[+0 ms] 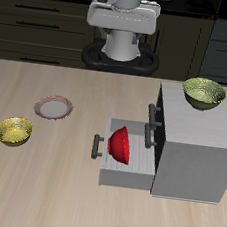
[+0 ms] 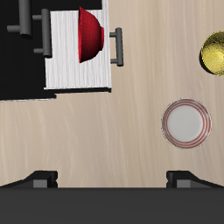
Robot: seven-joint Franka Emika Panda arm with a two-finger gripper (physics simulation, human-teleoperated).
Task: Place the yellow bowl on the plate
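The yellow bowl [image 1: 14, 131] sits upright on the table near its side edge, closer to the front than the plate; the wrist view shows it [image 2: 214, 52] cut off by the frame edge. The plate [image 1: 54, 107], with a reddish-pink rim and a pale centre, lies flat a short way behind the bowl and shows in the wrist view [image 2: 186, 122]. Bowl and plate are apart. My gripper [image 2: 112, 178] is open and empty, with its fingertips [image 2: 39, 178] spread wide. It hangs high at the back of the table, far from both.
A grey cabinet [image 1: 192, 145] stands on the other side of the table with its drawer [image 1: 128, 173] pulled open. A red bowl [image 1: 120, 145] lies tipped in the drawer [image 2: 89, 35]. An olive-green bowl [image 1: 204, 92] sits on the cabinet top.
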